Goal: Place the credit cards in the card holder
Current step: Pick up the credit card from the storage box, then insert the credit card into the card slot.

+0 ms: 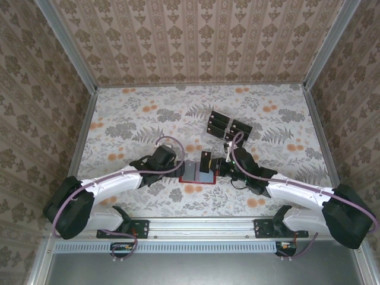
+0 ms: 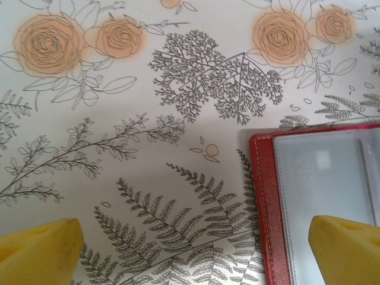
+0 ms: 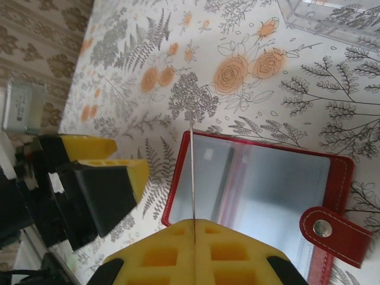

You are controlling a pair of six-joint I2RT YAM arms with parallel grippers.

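Note:
The card holder (image 1: 193, 173) lies open and flat between the two arms, red-edged with shiny grey pockets (image 3: 261, 184). My right gripper (image 3: 194, 228) is shut on a thin black credit card (image 3: 192, 172), seen edge-on and standing upright over the holder's right half. From above, that card (image 1: 206, 160) is a small dark upright rectangle at the right gripper (image 1: 221, 165). My left gripper (image 2: 196, 255) is open at the holder's left edge (image 2: 264, 208), one fingertip (image 2: 347, 249) over the inner pocket and the other (image 2: 38, 249) over the table. More black credit cards (image 1: 228, 126) lie behind.
A clear plastic tray (image 3: 332, 21) holds the spare cards behind the right gripper. The holder's snap tab (image 3: 332, 231) sticks out on its right side. Patterned walls enclose the floral table (image 1: 130, 119) on three sides.

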